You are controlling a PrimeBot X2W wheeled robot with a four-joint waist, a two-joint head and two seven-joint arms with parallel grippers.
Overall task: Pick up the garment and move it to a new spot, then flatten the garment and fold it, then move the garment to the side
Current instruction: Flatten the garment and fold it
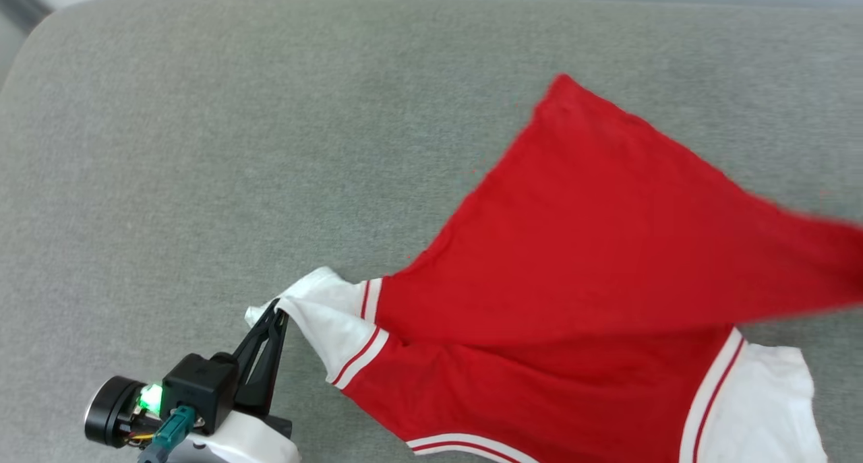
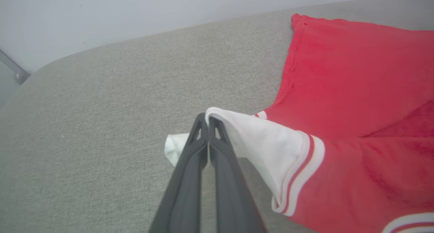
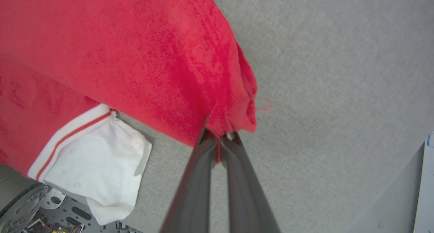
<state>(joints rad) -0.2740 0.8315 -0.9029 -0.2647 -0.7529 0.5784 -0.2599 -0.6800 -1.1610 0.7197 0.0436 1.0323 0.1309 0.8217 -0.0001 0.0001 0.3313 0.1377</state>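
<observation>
Pinched closed, left gripper (image 2: 207, 119) grips the garment's (image 1: 573, 247) white sleeve (image 2: 264, 138), right gripper (image 3: 220, 136) its red corner (image 3: 237, 117), tips half-hidden.

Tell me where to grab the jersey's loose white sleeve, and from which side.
Probably its outer tip, from the near edge of the grey cushion. The jersey's loose white sleeve appears to droop past that edge, so its end hangs clear for a pinch on both faces. One gripper must let go first: the left gripper pinches the other sleeve, the right gripper the red hem.
</observation>
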